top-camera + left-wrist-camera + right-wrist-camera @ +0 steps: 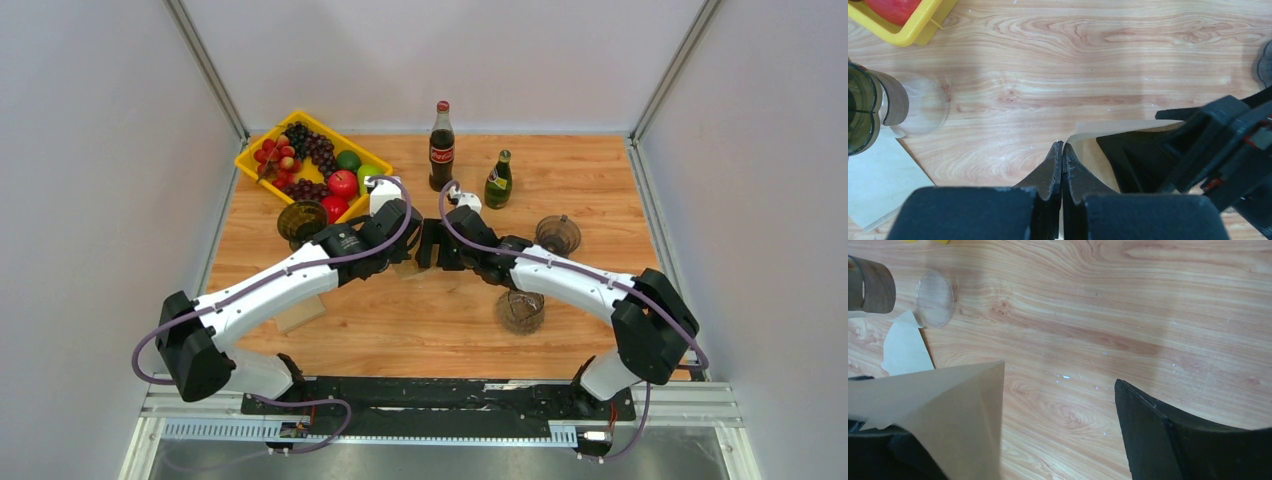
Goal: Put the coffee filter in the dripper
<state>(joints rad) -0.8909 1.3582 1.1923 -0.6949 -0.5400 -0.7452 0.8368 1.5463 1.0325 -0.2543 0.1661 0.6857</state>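
Observation:
A tan paper coffee filter [1120, 128] hangs just above the table's middle, pinched at its edge by my shut left gripper [1062, 150]. In the top view the left gripper [406, 246] and right gripper [430, 246] meet tip to tip over the filter [410, 269]. My right gripper [1018, 450] is open. Its right finger [1173, 435] is bare and its left side is hidden behind the filter [948, 410]. A dark green glass dripper [301, 220] stands left of the grippers, and it also shows in the left wrist view [863, 112].
Two glass vessels [558, 235] [521, 310] stand to the right. A stack of filters [300, 314] lies front left. A yellow fruit tray [250, 160], a cola bottle [441, 147] and a green bottle [498, 181] stand at the back.

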